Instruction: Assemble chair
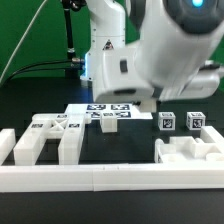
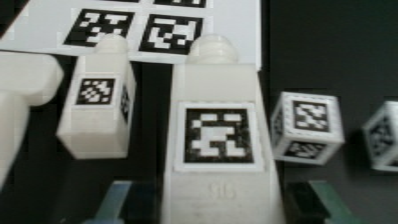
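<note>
The gripper (image 2: pixel 221 200) is partly closed, its dark fingers (image 2: pixel 128 202) gripping a long white chair leg (image 2: pixel 217 120) from each side. The sound move, by the look of it: staying closed on the flat flanks, so the piece is not twisting out. The leg is held up between the fingers, blocky, a rounded peg at its far end, its black-and-white tag facing up. Just outside one finger a second leg (image 2: pixel 98 100) is lying parallel, on the table well below. Outside the other finger two small cubes (image 2: pixel 306 125) are sitting. Past the peg end, the marker board (image 2: pixel 143 30) is showing.
</note>
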